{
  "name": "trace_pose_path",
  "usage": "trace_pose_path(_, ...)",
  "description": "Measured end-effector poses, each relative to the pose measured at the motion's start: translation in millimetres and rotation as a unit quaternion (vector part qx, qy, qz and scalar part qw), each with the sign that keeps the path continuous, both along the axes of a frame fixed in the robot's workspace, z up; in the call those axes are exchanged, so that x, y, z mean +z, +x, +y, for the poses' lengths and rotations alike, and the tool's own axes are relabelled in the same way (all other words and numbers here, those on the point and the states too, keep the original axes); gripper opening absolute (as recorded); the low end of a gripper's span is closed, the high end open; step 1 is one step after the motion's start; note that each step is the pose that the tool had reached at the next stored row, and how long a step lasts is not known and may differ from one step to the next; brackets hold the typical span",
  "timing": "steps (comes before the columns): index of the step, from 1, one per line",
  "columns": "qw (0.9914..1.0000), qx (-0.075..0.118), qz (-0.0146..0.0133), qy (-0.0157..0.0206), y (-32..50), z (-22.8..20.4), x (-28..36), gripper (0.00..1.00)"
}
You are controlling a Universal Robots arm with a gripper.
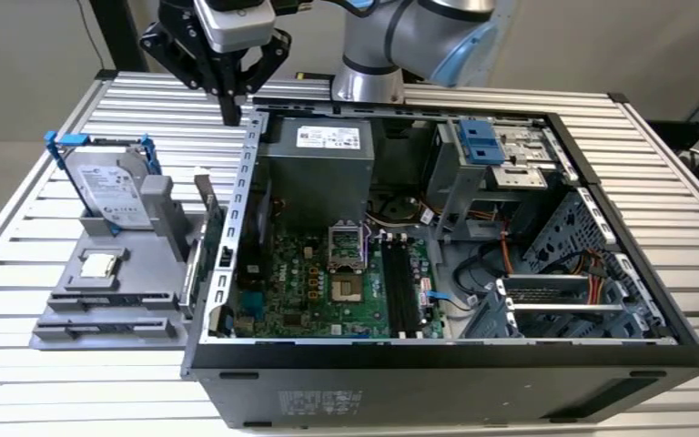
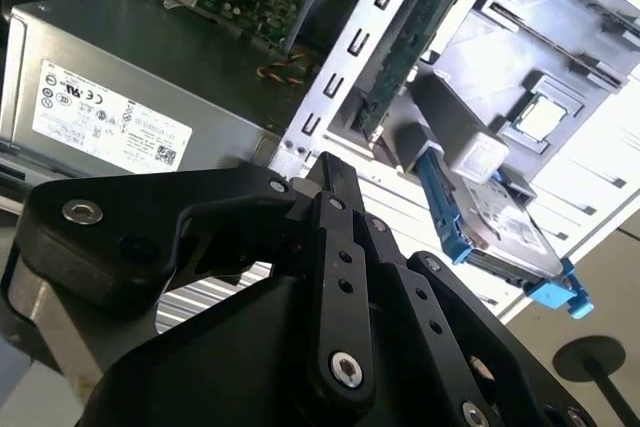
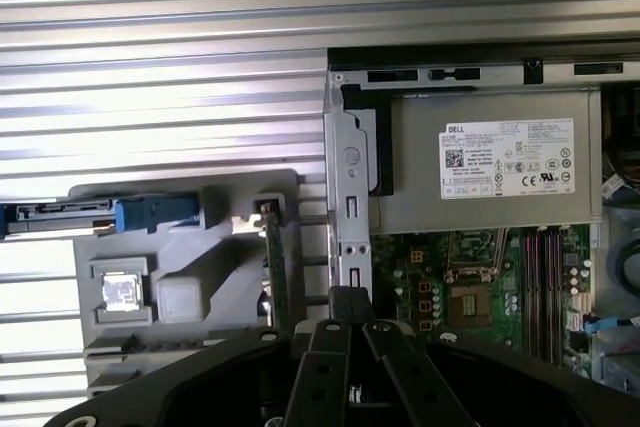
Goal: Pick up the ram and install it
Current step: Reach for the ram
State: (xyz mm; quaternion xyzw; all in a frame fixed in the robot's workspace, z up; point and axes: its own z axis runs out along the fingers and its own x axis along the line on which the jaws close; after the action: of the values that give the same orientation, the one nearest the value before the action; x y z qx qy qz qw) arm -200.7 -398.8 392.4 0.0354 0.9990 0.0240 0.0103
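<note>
Pincer up high at the exterior view's left, hovering over the far corner of the open computer case; its two black fingers look pressed together, tips meeting in a single point, nothing pinched between them; both wrist views show the same thing, the fingers closing to one narrow tip. The ram is not in hand; it sits in the low slotted rails at the near end of the grey holder on the slatted metal counter, well below the pincer; in the first wrist view its rails are at the holder's lower left, and in the second wrist view at the upper right. On the same holder, the silver hard drive leans in its blue frame, and a small square chip lies flat nearer the camera. Inside the case, the grey power supply sits at the far side; the green motherboard lies beneath it in the picture, its long black slots bare.
</note>
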Motion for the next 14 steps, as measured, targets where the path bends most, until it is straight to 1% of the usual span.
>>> trace_pose_path(14,1.00000,0.000,0.0000,0.0000,-21.1,0.0,0.0,0.00)
